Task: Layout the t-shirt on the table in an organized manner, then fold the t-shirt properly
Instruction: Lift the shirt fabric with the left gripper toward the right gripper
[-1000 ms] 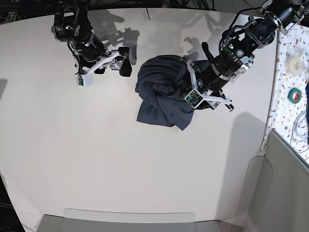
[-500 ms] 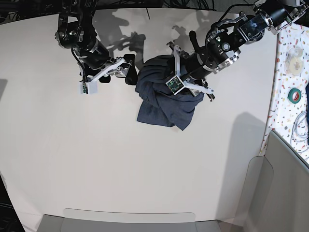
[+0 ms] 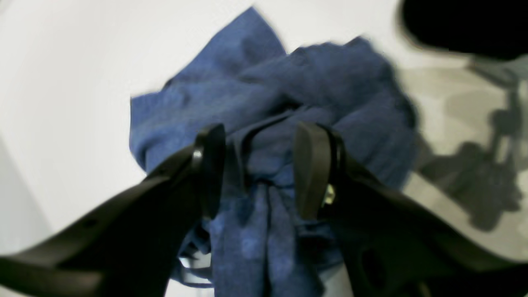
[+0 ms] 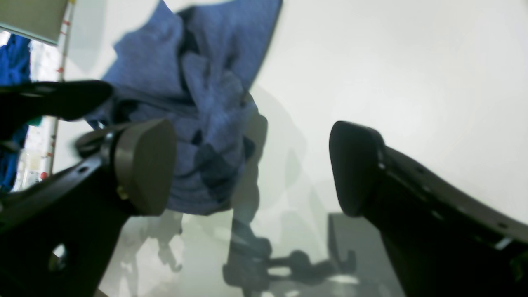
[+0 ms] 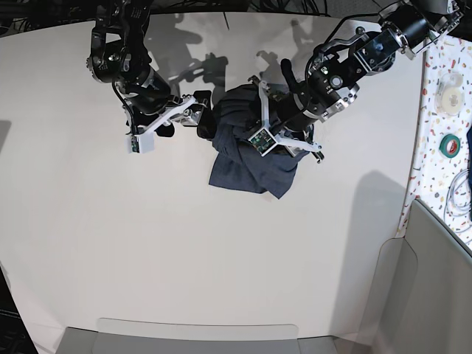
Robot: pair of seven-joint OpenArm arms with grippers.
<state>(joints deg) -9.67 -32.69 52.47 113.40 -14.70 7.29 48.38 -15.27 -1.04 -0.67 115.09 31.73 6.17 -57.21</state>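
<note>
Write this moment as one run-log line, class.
t-shirt: crumpled on table | left gripper: part open, empty, above shirt | right gripper: open, empty, beside shirt

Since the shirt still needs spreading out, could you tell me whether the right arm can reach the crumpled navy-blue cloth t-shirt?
Probably yes: the right gripper is open beside the crumpled navy-blue cloth t-shirt, with only bare white table between them.

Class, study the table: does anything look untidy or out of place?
Yes: the t-shirt is bunched in a crumpled heap on the table, not laid flat, so no sleeves or print show. Nothing looks spilled or damaged.
</note>
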